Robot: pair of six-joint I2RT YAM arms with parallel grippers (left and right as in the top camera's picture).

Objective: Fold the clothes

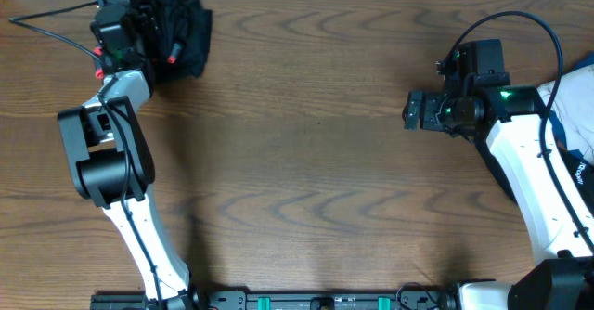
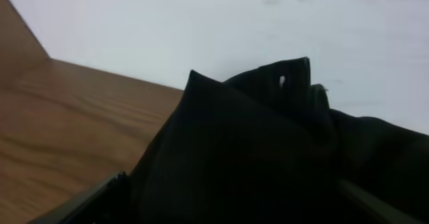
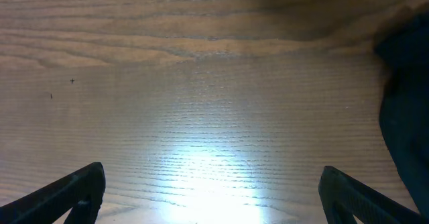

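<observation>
At the far left corner of the wooden table (image 1: 306,152), the main risk is gathering around the black garment (image 1: 190,30): it is lying bunched close to the table's back edge, so a finger snagging a fold during any pull-back would likely be dragging the bundle apart or tipping it over that edge. The left gripper (image 1: 160,33) is reaching into this bundle from its left side, and in the left wrist view the dark cloth (image 2: 255,157) is filling the space between jaws that are standing spread wide. Nothing is looking pinched, though the fingertips are hiding under the folds. Further right, the right gripper (image 1: 411,110) is hovering over bare wood, its jaws (image 3: 211,184) parted fully and holding nothing. Trouble here would be coming from the white and blue clothes (image 1: 577,106) heaped at the table's right edge beside the right arm: a careless reach could be catching several layers at once, or the arm could be brushing them off the table. That heap is lying well apart from the right gripper, behind its wrist, while what is looking like dark blue fabric (image 3: 405,103) is showing only at the right edge of the right wrist view, outside the jaws
</observation>
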